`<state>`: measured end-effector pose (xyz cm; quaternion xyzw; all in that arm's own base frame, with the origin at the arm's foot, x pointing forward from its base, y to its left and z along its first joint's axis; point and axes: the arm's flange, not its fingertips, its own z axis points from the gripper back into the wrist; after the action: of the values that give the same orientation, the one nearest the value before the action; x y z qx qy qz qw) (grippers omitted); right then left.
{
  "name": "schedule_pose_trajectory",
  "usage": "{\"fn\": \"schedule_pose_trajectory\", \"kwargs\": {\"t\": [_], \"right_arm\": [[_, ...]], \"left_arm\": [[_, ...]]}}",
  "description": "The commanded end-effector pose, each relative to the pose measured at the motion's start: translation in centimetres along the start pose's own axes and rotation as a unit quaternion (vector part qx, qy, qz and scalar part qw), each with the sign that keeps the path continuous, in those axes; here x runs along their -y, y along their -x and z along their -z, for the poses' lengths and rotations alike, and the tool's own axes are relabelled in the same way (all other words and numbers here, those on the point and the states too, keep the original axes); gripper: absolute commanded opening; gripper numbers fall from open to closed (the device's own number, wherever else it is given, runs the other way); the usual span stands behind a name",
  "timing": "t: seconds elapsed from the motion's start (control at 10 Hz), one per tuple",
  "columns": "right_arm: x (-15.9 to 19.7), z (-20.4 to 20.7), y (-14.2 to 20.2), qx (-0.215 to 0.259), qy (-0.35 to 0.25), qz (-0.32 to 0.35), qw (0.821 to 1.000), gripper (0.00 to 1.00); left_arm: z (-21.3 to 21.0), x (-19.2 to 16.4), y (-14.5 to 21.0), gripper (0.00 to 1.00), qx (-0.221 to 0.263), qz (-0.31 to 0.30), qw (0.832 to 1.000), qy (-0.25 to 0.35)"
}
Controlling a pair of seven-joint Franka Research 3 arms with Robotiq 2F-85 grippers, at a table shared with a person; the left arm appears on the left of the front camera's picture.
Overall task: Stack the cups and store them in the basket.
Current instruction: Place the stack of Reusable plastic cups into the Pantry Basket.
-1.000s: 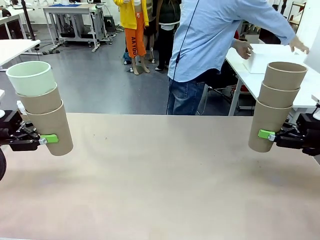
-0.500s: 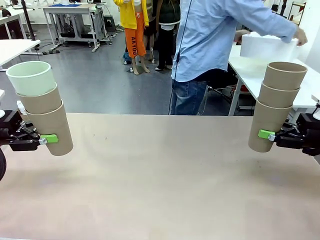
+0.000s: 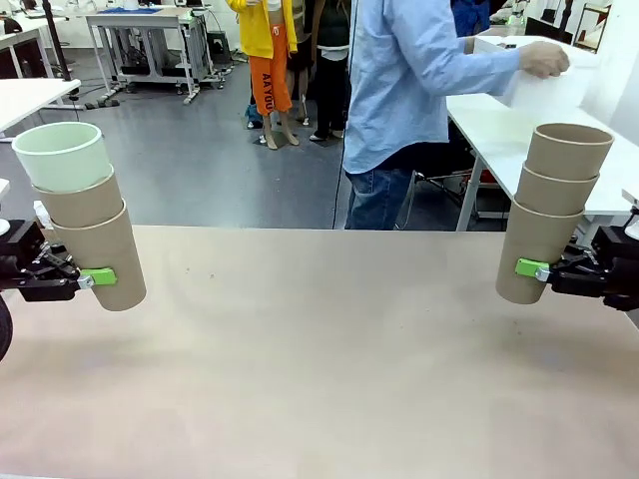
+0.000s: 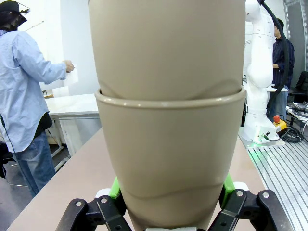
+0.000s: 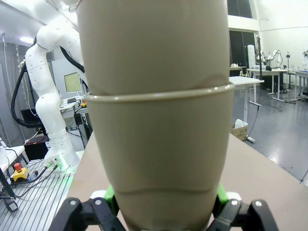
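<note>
At the table's left edge my left gripper (image 3: 88,278) is shut on a stack of cups (image 3: 85,220): two kraft-brown ones with a pale mint-green cup (image 3: 62,155) on top, tilted a little left. The same stack (image 4: 168,144) rises between the green pads (image 4: 114,188) in the left wrist view. My right gripper (image 3: 539,269) at the right edge is shut on a stack of three brown cups (image 3: 549,210), seen close as a brown stack (image 5: 154,144) in the right wrist view. Both stacks hang above the tabletop. A person beyond the table holds the white basket (image 3: 544,88) in the air.
The beige table (image 3: 319,349) stretches bare between the two stacks. The person in a light blue shirt (image 3: 419,90) stands at the far side, turned toward a white side table (image 3: 499,125) at the back right. Other tables stand farther off on the left.
Both arms and their stacks have stayed still. The person has lifted the white basket off the side table.
</note>
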<state>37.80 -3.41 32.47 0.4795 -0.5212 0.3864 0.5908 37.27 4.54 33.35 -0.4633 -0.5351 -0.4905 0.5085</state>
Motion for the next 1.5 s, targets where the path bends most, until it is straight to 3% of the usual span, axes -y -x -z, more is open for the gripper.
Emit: {"fn": "schedule_pose_trajectory", "kwargs": {"t": [0.0,1.4], "right_arm": [[0.06,0.37,-0.55,0.004,0.003,-0.003,1.0,0.84],[0.06,0.37,-0.55,0.004,0.003,-0.003,1.0,0.84]], "left_arm": [[0.28,-0.04,-0.52,0.85,0.005,0.0,1.0,-0.002],[0.28,-0.04,-0.52,0.85,0.005,0.0,1.0,-0.002]]}}
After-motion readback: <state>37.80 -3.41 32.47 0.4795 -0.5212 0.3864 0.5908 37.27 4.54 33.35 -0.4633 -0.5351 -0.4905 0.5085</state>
